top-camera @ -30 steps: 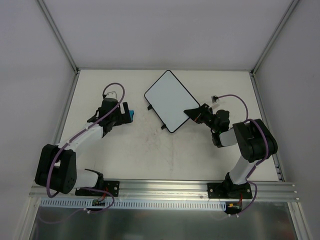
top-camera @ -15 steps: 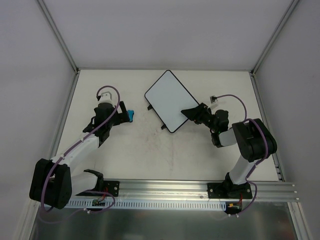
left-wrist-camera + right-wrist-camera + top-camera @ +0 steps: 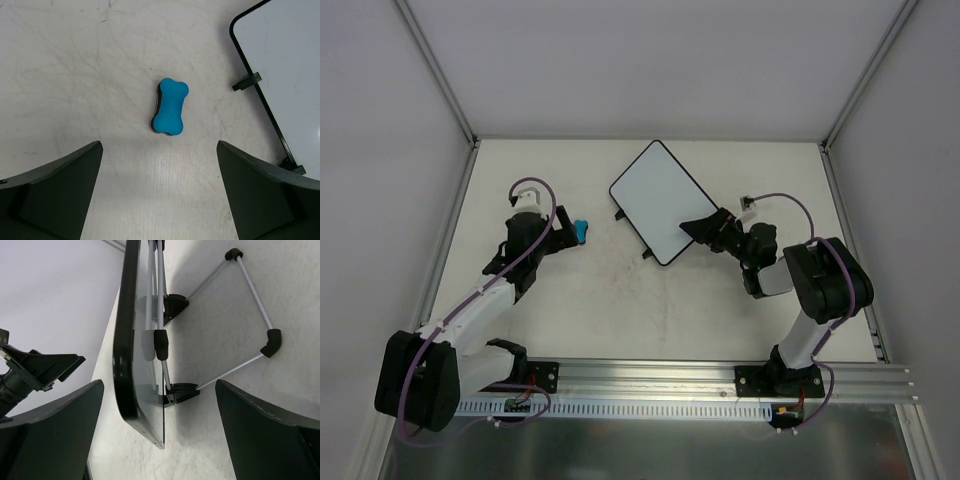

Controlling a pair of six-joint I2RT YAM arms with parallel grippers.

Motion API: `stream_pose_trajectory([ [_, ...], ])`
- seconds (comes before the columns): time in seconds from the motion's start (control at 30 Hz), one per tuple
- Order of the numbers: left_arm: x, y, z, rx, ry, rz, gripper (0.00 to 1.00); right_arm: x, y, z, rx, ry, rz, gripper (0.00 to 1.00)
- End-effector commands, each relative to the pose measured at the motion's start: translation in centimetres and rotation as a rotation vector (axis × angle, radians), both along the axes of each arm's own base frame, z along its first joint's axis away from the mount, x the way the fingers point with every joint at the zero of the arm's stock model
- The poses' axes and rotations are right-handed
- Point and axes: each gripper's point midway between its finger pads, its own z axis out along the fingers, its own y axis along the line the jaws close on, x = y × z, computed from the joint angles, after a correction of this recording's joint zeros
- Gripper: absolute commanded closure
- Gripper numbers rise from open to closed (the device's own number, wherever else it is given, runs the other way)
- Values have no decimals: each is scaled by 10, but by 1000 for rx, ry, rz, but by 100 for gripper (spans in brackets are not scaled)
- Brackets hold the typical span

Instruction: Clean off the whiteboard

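whiteboard (image 3: 657, 200) blank on scuffed white table (image 3: 620, 310), grey walls (image 3: 620, 60); left tool (image 3: 159, 146), right tool (image 3: 159, 386) wide apart, empty.

Bright, even, diffuse light falls from overhead. The tabletop (image 3: 620, 310) carries only faint, soft-edged shadows beneath the arms. In the left wrist view the blue eraser (image 3: 170, 107) is sharp above a pale shadow band, while the jaws of the left gripper (image 3: 159, 144) look dark and slightly blurred. The whiteboard (image 3: 145, 365), seen edge-on, shows mirror reflections.
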Motion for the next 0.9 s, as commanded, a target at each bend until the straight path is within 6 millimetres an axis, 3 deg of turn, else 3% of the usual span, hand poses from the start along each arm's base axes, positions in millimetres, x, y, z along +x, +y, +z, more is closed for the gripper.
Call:
stream_pose_trajectory([
  [0.0, 3, 2, 15, -22, -68, 10, 1, 5, -1, 45, 26, -231, -24, 1],
  [0.27, 0, 5, 19, -19, -90, 18, 1, -7, -17, 61, -5, -290, -89, 1],
  [0.43, -3, 6, 17, -24, -91, 25, 1, -13, -39, 53, -102, -254, -197, 1],
  [0.47, -3, 8, 18, -23, -96, 31, 1, -16, -43, 44, -128, -210, -207, 1],
  [0.53, -6, 10, 17, -24, -89, 44, 1, -21, -47, 59, -139, -252, -221, 1],
  [0.57, -7, 10, 17, -25, -91, 46, 1, -27, -50, 48, -163, -208, -221, 1],
  [0.6, -9, 11, 18, -27, -90, 49, 1, -32, -54, 62, -165, -248, -241, 1],
  [0.63, -10, 11, 17, -30, -85, 51, 1, -36, -57, 63, -179, -248, -250, 1],
  [0.7, -17, 13, 13, -38, -66, 62, 1, -46, -68, 48, -236, -195, -278, 1],
  [0.73, -20, 12, 12, -46, -62, 55, 1, -53, -74, 66, -254, -260, -292, 1],
  [0.77, -24, 11, 14, -59, -74, 51, 1, -61, -76, 54, -301, -223, -278, 1],
  [0.8, -28, 11, 10, -68, -65, 48, 1, -65, -78, 59, -321, -246, -273, 1],
  [0.83, -31, 8, 10, -83, -68, 34, 1, -73, -82, 77, -335, -323, -283, 1],
  [0.87, -34, 6, 15, -100, -83, 22, 1, -80, -86, 67, -371, -289, -281, 1],
])
